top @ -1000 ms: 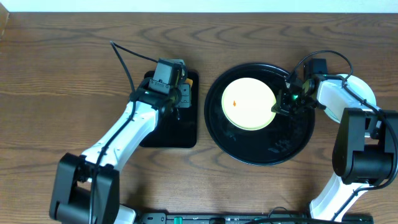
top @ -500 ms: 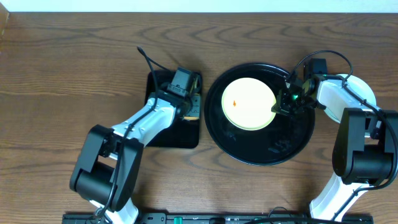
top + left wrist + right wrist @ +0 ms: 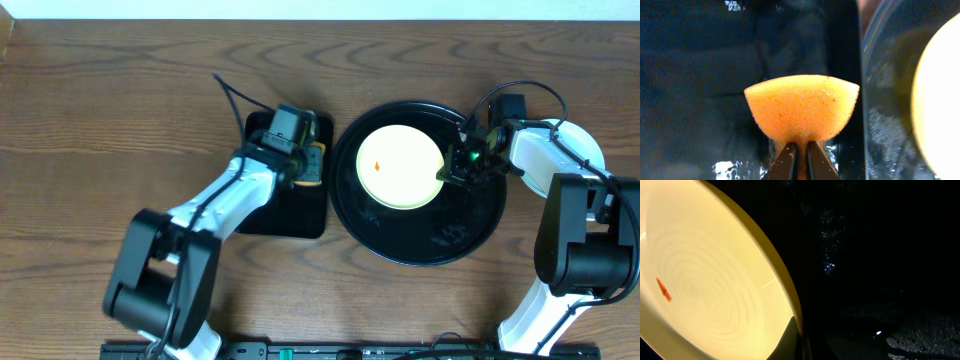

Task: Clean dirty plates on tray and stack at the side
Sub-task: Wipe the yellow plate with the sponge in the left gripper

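Sponge poised, plate braced for wiping
The left gripper is clamped on the orange sponge, holding it over the small rectangular tray just beside the round tray; the right gripper appears pinched on the right rim of the yellow plate lying in that round tray, probably so it won't slide while its orange speck gets scrubbed

On surface: tray right of centre, rectangular tray just beside it on the left. In tray, toward rear: plate, right hand on its right rim. Sponge in left hand, over rectangular tray's right edge.
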Action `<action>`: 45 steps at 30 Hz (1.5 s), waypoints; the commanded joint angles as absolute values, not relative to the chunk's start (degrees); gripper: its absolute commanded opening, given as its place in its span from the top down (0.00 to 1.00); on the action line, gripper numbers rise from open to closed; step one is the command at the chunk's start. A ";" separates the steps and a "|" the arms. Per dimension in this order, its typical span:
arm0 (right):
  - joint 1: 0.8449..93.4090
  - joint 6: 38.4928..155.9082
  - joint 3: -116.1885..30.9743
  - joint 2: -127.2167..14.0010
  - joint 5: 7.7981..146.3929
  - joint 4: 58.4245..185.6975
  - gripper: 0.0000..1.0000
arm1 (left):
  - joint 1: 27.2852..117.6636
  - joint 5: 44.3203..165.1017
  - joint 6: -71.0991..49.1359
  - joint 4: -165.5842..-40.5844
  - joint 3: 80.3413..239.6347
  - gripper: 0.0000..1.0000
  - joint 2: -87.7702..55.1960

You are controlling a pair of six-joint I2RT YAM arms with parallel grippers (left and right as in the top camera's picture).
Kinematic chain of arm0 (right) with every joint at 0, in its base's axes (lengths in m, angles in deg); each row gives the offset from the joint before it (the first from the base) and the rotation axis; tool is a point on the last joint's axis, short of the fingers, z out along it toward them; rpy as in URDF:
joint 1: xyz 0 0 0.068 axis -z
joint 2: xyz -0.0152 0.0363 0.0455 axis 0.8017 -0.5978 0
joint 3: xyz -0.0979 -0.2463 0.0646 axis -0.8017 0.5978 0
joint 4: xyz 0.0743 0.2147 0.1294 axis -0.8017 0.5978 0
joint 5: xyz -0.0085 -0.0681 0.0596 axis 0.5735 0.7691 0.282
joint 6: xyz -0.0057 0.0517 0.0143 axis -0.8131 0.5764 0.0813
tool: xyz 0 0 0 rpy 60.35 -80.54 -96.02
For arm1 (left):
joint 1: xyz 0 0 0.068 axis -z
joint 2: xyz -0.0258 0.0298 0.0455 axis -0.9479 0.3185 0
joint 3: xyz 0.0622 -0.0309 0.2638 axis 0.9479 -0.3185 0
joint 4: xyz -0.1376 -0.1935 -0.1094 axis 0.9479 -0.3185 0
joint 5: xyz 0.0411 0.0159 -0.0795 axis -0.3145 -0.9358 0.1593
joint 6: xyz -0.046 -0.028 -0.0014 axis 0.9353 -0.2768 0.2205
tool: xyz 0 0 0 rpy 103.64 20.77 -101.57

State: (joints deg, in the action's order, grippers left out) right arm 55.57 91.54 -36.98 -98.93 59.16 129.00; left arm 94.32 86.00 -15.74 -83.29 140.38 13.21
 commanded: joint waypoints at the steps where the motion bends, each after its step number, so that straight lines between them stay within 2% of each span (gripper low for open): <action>1: 54.33 90.25 -35.27 -100.57 63.73 130.25 0.99 | 93.82 86.85 -15.84 -82.59 142.09 0.93 5.27; 8: 54.31 90.27 -35.27 -100.57 63.71 130.51 0.99 | 98.98 87.23 -15.41 -76.85 142.07 0.92 4.05; 17: 54.33 90.25 -35.27 -100.57 63.73 130.88 0.99 | 109.18 87.20 -15.41 -64.65 142.07 0.92 14.37; 25: 54.31 90.27 -35.27 -100.57 63.71 130.90 0.99 | 114.17 87.16 -15.43 -57.15 142.07 0.93 23.11; 34: 54.31 90.25 -35.27 -100.57 63.77 133.24 0.99 | 113.10 80.21 -15.43 -54.70 142.07 0.93 29.34; 45: 54.31 90.25 -35.27 -100.57 63.90 133.52 0.99 | 107.08 80.14 -12.59 -55.97 142.09 0.92 29.56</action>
State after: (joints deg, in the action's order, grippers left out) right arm 55.55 91.58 -37.20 -98.91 59.16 132.34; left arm 109.36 82.70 -14.73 -54.64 141.93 27.70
